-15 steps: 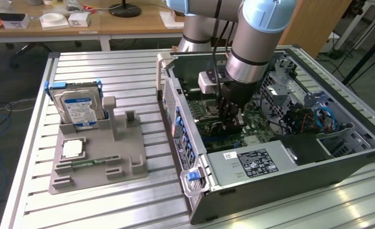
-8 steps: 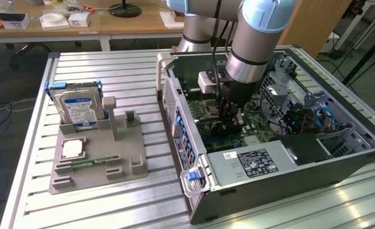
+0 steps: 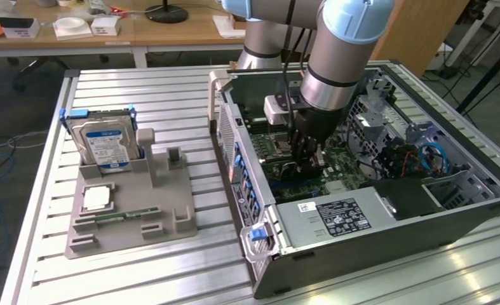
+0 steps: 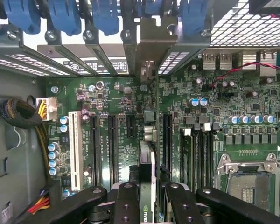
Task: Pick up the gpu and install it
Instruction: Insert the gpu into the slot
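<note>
Black fingers point(image 4: 126, 205) fill the near edge of the wrist view, and the gripper point(image 4: 147, 205) is clamped on the gpu point(image 4: 147, 186), which stands on edge between the two pads, its bracket end reaching toward the rear slot openings. Room around the card is tight: long black slots point(image 4: 113, 149) lie just beside it on the motherboard point(image 4: 126, 107), with one white slot point(image 4: 75, 147) further off and the empty processor socket point(image 4: 246, 179) on the other side.

From the exterior view's left, one hard drive point(image 3: 105, 145) stands upright in the grey holder point(image 3: 135, 210) on the slatted metal table point(image 3: 148, 95); one processor point(image 3: 96, 198) lies flat and one memory stick point(image 3: 118, 217) stands on its long edge in the same holder. Open table surrounds the holder on all sides. Toward the exterior view's right, the arm point(image 3: 335, 70) reaches down into the open computer case point(image 3: 453, 210), whose walls hem the gripper point(image 3: 305, 166) in. The power supply point(image 3: 338, 219) sits near the case's front edge.
</note>
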